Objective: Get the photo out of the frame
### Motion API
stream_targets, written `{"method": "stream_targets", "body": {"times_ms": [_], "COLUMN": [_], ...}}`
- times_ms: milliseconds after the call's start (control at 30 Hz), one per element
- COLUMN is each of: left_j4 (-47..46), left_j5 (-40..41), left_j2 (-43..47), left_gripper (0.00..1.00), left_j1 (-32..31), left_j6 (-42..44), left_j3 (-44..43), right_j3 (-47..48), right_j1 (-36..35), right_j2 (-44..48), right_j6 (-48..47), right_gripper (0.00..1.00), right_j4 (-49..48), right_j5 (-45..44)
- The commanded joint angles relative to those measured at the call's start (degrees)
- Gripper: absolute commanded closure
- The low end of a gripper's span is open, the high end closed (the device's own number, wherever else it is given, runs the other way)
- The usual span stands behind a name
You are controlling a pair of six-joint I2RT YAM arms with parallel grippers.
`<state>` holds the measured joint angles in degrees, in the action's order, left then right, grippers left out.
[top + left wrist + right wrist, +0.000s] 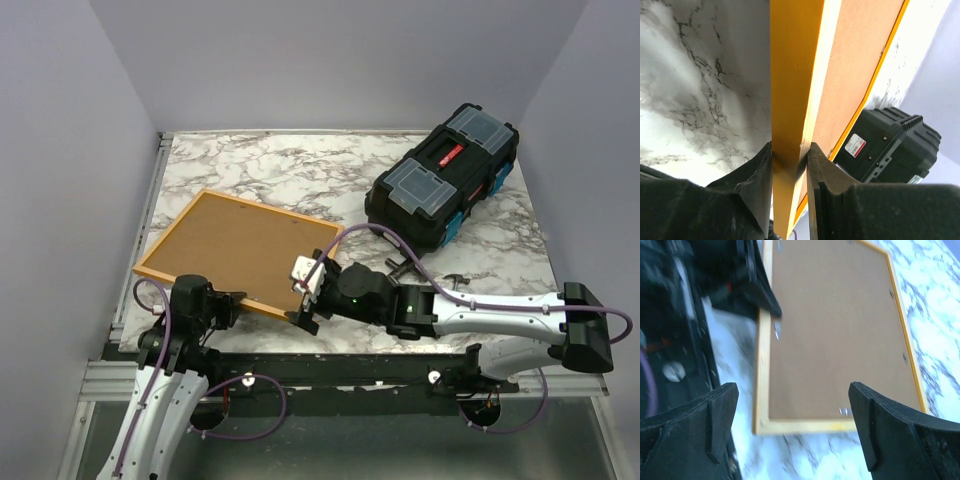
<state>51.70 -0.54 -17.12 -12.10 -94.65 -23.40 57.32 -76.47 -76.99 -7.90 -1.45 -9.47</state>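
Frame: the frame [275, 208] is back-up on the left half of the table [300, 165], its left corner near the table edge. I see bare marble between it and the black toolbox [443, 187].
Photo: the photo [240, 250] sits inside the frame, brown back up.
Left pincer [790, 150]: narrow, clamped on the frame's near edge.
Right pincer [792, 386]: spread wide above the near right corner, holding nothing.

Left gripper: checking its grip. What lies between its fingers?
The orange edge of the frame, clamped by the left gripper; the left wrist view shows it.

Blurry frame [761, 390], apparently face-down, end effector [792, 386] agape
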Motion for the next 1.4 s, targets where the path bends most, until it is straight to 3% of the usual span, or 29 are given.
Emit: {"method": "stream_targets", "body": {"times_ms": [0,200,367,500,633,700,833,1033,1200,1367], "left_j4": [3.7,7.6,12.0,13.5,15.3,15.7,17.4,20.0,21.6,22.9], "left_j5": [4.0,4.6,5.8,5.1,5.4,5.2,5.2,3.7,2.5,2.2], "left_j2": [-0.7,-4.0,-7.3,-8.1,-9.0,-9.2,-9.1,-8.7,-8.9,-9.4], "left_gripper": [1.0,1.0,1.0,1.0,1.0,1.0,1.0,1.0,1.0,1.0], "left_j1": [0.3,0.3,0.3,0.3,0.3,0.3,0.3,0.3,0.3,0.3], "left_j6": [-2.8,-2.2,-0.8,-1.0,-1.5,-1.4,-1.3,-2.1,-2.3,-2.1], "left_j3": [-5.1,-11.2,-17.4,-19.9,-22.0,-22.7,-23.9,-25.0,-26.1,-28.7], "right_j3": [-12.4,-28.6,-35.3,-37.6,-35.8,-34.7,-34.9,-31.8,-29.3,-28.3], "right_j1": [-2.1,-3.0,-3.0,-2.9,-2.8,-2.8,-2.8,-2.6,-2.0,-1.6], "right_j2": [4.0,15.9,17.3,9.4,-1.0,-5.4,-15.5,-19.9,-19.4,-19.7], "right_j6": [-13.4,-25.4,-32.7,-35.5,-38.3,-39.9,-43.7,-44.3,-43.6,-45.4], "right_gripper": [0.0,0.0,0.0,0.0,0.03,0.08,0.16,0.3,0.51,0.59], "right_j4": [-6.1,-24.6,-33.5,-49.6,-59.8,-63.6,-81.1,-81.3,-75.6,-72.6], "right_j5": [-5.0,-3.1,-3.1,-3.2,-0.8,-0.7,-2.9,0.3,2.1,4.4]}}
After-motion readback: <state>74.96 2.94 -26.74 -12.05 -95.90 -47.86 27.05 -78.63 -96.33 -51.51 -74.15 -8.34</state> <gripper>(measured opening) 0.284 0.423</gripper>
